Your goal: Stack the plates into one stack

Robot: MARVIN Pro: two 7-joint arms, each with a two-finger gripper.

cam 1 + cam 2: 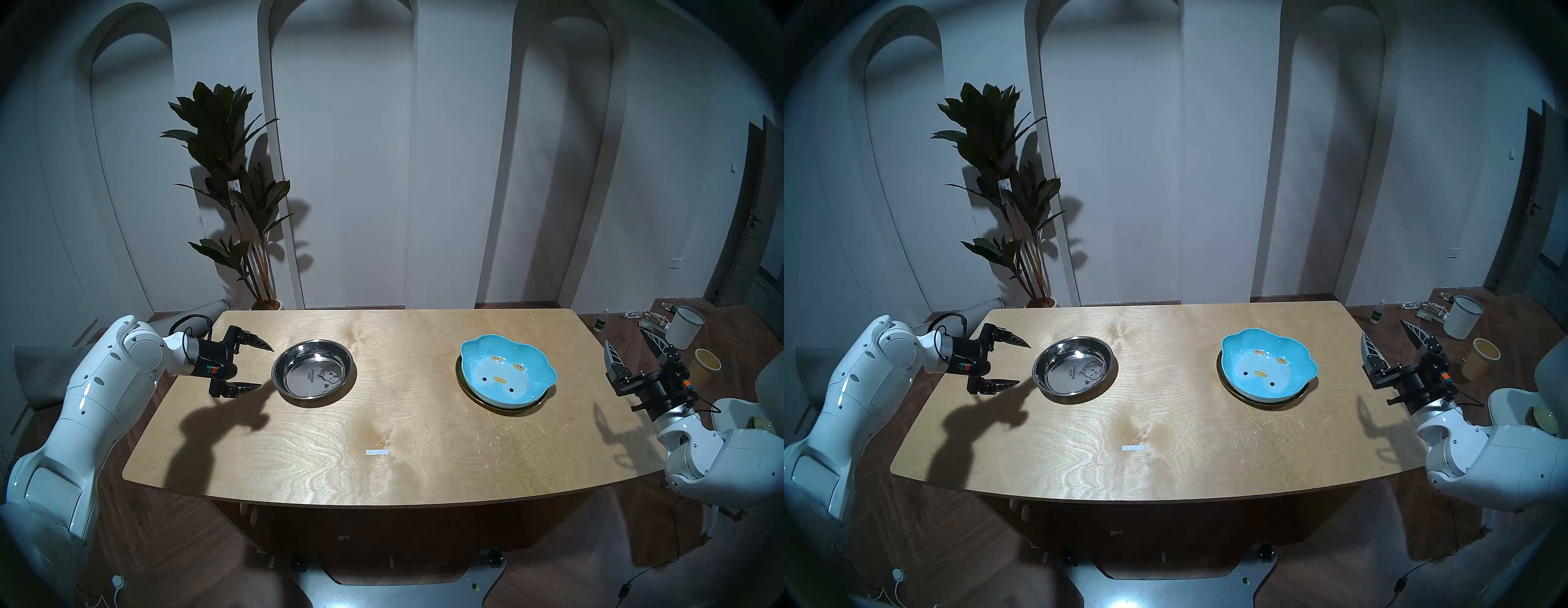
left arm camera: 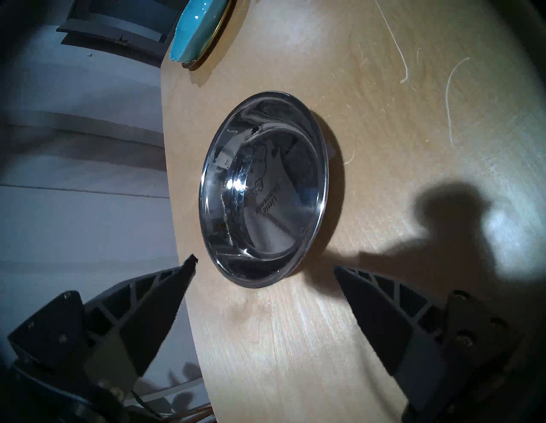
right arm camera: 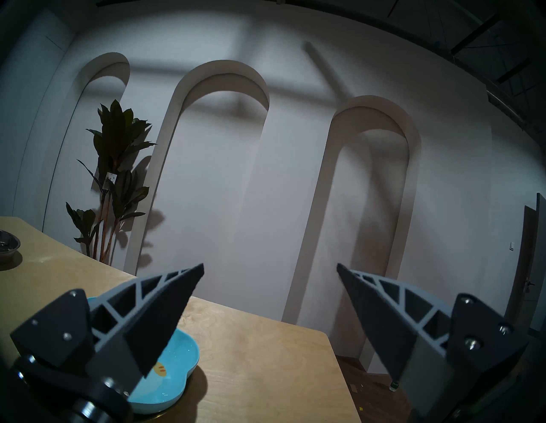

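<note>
The shiny steel deep dish [image 1: 314,372] with a cartoon print sits alone on the left part of the table; it also shows in the left wrist view [image 2: 263,189]. The blue lobed chick-face dish [image 1: 507,369] rests on the flat gold plate [image 1: 500,408] at the right, with only the gold rim showing. My left gripper [image 1: 265,367] is open and empty, just left of the steel dish's rim, its jaws pointing at it. My right gripper [image 1: 624,336] is open and empty, beyond the table's right edge, apart from the blue dish [image 3: 174,372].
The wooden table [image 1: 382,479] has a small white tape strip [image 1: 377,452] near its front middle. A potted plant [image 1: 237,191] stands behind the back left corner. A white bucket [image 1: 685,327] and a yellow cup [image 1: 706,365] stand on the floor at the right.
</note>
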